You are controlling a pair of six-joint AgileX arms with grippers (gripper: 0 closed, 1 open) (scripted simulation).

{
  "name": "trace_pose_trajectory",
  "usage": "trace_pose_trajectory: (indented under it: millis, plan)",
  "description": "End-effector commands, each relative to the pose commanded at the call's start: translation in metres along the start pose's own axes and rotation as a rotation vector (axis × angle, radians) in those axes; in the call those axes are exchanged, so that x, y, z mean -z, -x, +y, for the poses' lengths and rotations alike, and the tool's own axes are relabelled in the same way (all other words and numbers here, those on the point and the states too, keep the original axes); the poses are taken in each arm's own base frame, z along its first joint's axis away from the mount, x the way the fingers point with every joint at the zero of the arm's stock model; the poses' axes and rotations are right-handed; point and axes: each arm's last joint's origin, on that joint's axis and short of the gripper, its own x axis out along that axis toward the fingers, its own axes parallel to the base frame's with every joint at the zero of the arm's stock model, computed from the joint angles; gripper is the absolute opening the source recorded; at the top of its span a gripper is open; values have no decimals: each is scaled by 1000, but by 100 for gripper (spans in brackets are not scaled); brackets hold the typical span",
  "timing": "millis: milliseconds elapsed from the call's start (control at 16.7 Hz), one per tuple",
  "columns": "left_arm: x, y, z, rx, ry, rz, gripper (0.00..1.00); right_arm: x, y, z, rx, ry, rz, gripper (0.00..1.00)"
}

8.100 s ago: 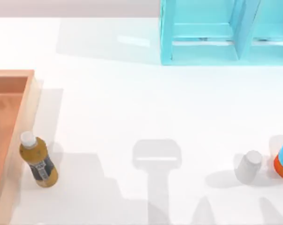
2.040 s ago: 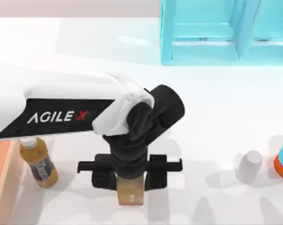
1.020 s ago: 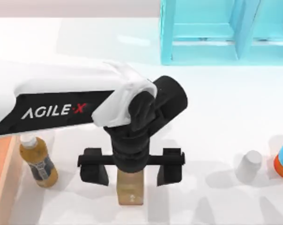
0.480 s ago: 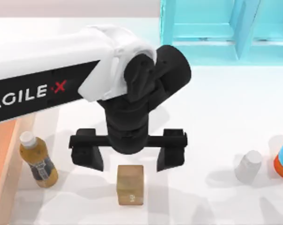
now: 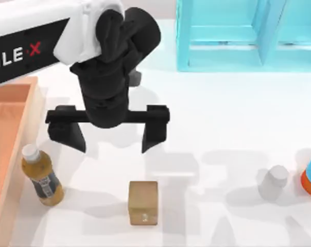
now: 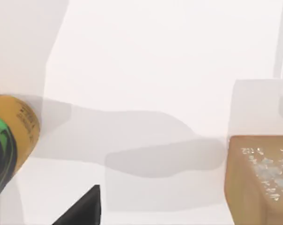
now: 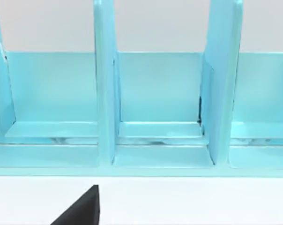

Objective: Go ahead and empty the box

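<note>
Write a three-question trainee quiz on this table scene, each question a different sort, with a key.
1. True or false: the left gripper is shut on the tan cube.
2. Multiple choice: the bottle stands A) inside the box, B) on the table just outside the box's wall, C) in the cyan shelf unit.
3. Fill in: the tan cube rests on the ____.

Key:
1. False; the gripper is open, away from the cube.
2. B.
3. Table.

White table [image 6: 155, 56], yellow bottle [image 6: 12, 136] at one edge, tan cube [image 6: 261, 178] well apart, black pincer finger [image 6: 83, 211].
</note>
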Motion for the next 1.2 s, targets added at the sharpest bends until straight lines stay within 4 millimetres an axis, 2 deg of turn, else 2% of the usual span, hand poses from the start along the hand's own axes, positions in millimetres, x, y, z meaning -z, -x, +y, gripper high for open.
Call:
trace_pose_trajectory:
  millis: [180, 360, 540, 660, 840, 1200]
  plan:
    - [-42, 9, 64, 0, -1, -1, 100, 0, 0, 0, 0, 0, 0, 100]
    - [-71, 18, 154, -1, -6, -2, 100, 0, 0, 0, 0, 0, 0, 100]
    - [-74, 26, 234, -2, -8, -4, 100, 0, 0, 0, 0, 0, 0, 100]
    - [-69, 30, 268, -3, -8, -7, 100, 0, 0, 0, 0, 0, 0, 100]
    - [-65, 33, 290, -3, -8, -8, 100, 0, 0, 0, 0, 0, 0, 100]
    - [-65, 29, 289, -4, -9, -9, 100, 0, 0, 0, 0, 0, 0, 100]
